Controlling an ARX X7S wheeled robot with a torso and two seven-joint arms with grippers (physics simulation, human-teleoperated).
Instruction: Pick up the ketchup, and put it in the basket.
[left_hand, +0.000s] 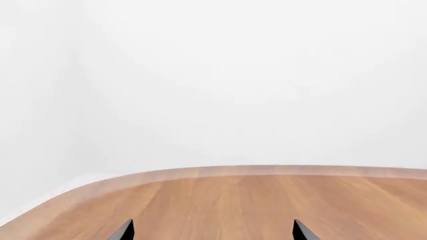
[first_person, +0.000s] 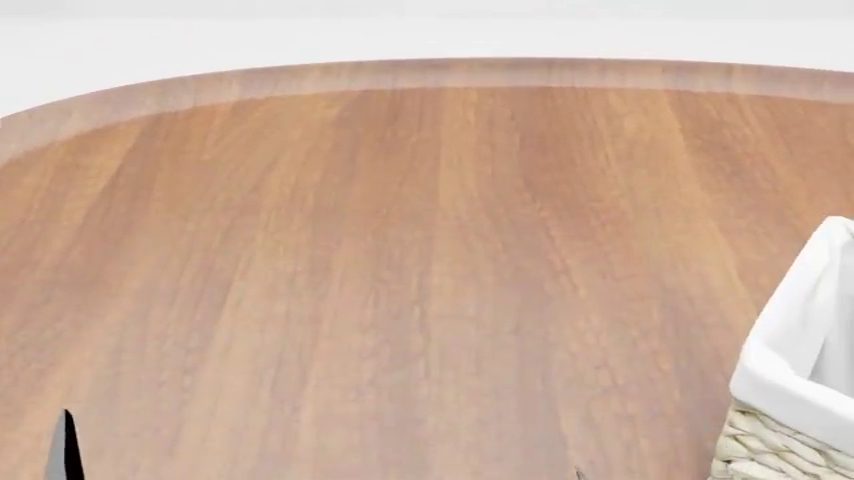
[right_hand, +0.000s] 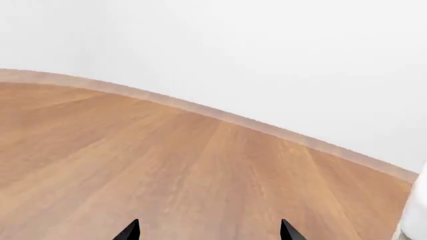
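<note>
Progress: nothing done yet; you have no ketchup bottle in any view, so finding it comes first
Basket: the tall cream woven wicker basket with white cloth liner (first_person: 801, 390) stands at your right on the rounded brown wooden table (first_person: 400, 250), holding nothing you can see
Left gripper (left_hand: 213, 231): fingertips spread apart, grasping nothing
Right gripper (right_hand: 208, 231): fingertips parted, grasping nothing
Hidden: basket cut off by the frame; its inside unseen; only the dark fingertips of each gripper show

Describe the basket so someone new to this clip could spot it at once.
A broad wooden table fills the head view. At its right edge, cut off by the frame, stands the basket: cream woven wicker with a white cloth liner folded over the rim. Nothing else stands on the table there.
</note>
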